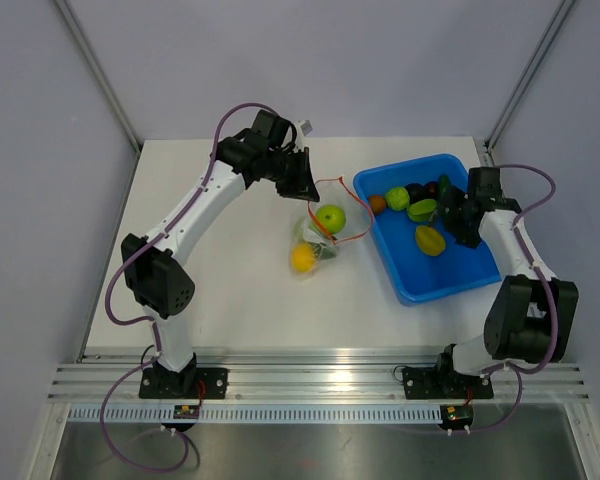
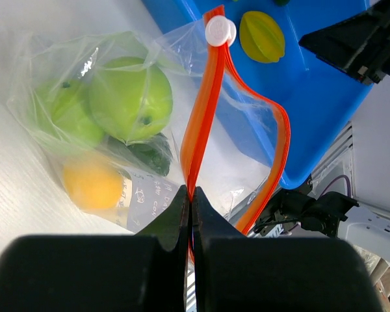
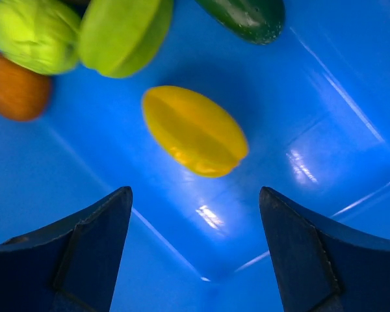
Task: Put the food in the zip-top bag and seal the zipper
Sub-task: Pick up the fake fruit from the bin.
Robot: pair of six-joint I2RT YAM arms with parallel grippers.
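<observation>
- On the table (image 1: 230, 300), just left of the blue tray (image 1: 450, 278), the zip-top bag (image 1: 318, 240) lies holding a green apple (image 1: 330, 216) and an orange-yellow fruit (image 1: 302, 258). Its mouth gapes toward the tray.
- Left fingers (image 2: 170, 224) are pressed together on the zipper (image 2: 205, 110), pinching one of its strips partway along. Only that pinch props the mouth, so a slip would let it sag shut.
- Right fingers (image 3: 84, 253) are spread above the yellow fruit (image 3: 195, 133) in the tray, touching nothing.
- Being smooth, that fruit could squirt free, or it could snag the lip and drag the bag over.

White table (image 1: 240, 300), clear zip-top bag (image 1: 315, 250) lying near blue tray (image 1: 435, 278)
</observation>
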